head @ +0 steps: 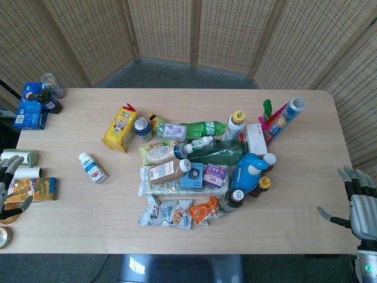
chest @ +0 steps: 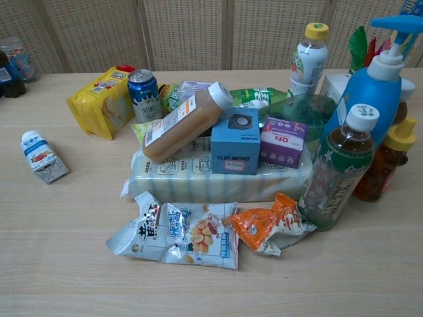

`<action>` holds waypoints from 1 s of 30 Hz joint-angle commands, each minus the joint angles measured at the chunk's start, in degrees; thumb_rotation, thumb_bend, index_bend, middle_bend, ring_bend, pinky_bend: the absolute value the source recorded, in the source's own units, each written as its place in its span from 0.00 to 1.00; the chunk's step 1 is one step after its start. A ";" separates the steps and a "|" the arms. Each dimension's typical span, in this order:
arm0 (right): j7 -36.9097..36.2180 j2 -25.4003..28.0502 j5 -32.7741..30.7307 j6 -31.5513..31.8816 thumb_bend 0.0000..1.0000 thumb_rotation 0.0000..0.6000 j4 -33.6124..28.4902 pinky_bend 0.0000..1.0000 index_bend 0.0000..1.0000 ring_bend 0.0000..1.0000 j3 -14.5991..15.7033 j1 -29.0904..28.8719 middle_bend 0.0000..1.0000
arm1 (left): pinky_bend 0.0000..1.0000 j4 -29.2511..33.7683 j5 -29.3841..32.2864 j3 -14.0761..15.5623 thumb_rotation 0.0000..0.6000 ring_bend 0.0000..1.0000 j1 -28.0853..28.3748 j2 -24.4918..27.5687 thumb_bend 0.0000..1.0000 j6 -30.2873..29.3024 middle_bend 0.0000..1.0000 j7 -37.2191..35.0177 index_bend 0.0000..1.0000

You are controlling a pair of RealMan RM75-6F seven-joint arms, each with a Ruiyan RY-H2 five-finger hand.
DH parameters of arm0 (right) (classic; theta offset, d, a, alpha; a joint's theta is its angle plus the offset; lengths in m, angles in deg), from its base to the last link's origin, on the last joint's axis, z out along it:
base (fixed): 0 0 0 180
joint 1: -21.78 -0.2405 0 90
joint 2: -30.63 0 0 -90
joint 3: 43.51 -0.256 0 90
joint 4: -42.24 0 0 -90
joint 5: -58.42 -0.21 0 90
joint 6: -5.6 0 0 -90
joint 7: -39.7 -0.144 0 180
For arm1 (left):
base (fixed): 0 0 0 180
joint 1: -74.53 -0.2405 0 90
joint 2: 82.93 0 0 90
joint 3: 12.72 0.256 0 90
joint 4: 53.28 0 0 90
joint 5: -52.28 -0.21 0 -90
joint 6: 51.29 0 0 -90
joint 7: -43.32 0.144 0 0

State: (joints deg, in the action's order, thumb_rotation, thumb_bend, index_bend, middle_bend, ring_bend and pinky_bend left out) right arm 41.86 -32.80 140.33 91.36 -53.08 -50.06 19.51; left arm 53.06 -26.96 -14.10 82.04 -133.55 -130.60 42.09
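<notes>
The left hand (head: 8,187) at the left edge is spread and holds nothing, just beside a yellow box (head: 36,189). The right hand (head: 360,203) at the lower right is spread too, holding nothing. One pile (head: 200,168) fills the middle of the wood table (head: 294,194). Wicker screens (head: 235,35) stand behind.

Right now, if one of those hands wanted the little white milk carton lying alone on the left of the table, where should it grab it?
Probably across the flat sides of the small milk carton, coming down from above. It lies on its side with bare table all round, so nothing blocks the fingers. The left hand, open at the table's edge, is the nearer one.
</notes>
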 commanded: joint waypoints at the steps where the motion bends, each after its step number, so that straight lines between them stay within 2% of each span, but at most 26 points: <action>1: 0.16 -0.32 -0.28 -0.45 0.04 0.82 0.10 0.00 0.00 0.00 -0.05 -0.29 0.00 | 0.00 -0.14 0.15 0.04 1.00 0.00 0.30 -0.42 0.34 0.78 0.00 0.66 0.00; 7: -0.20 -0.79 -0.36 -0.86 0.03 0.82 0.54 0.00 0.00 0.00 0.34 -0.37 0.00 | 0.00 -2.11 -0.96 0.19 1.00 0.00 1.98 -0.75 0.34 3.27 0.00 3.84 0.00; 13: -0.85 -0.55 -0.58 0.48 0.04 0.82 0.49 0.00 0.00 0.00 0.58 0.66 0.00 | 0.00 -8.79 -0.14 0.30 1.00 0.00 6.12 -3.61 0.34 10.23 0.00 10.37 0.00; 21: -0.77 0.30 -1.82 1.51 0.04 0.83 0.09 0.00 0.00 0.00 0.78 2.01 0.00 | 0.00 -18.21 7.37 -0.70 1.00 0.00 11.42 -12.98 0.34 20.00 0.00 17.67 0.00; 30: 0.51 1.91 -4.11 2.41 0.04 0.82 -1.21 0.00 0.00 0.00 0.64 3.54 0.00 | 0.00 -29.97 9.63 -2.36 1.00 0.00 16.93 -24.37 0.35 26.10 0.00 18.24 0.00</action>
State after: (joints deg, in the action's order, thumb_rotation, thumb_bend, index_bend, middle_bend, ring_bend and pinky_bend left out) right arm 42.24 -31.04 136.39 93.66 -54.14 -49.42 22.89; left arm 25.92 -17.79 -15.66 97.22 -155.14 -105.83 60.34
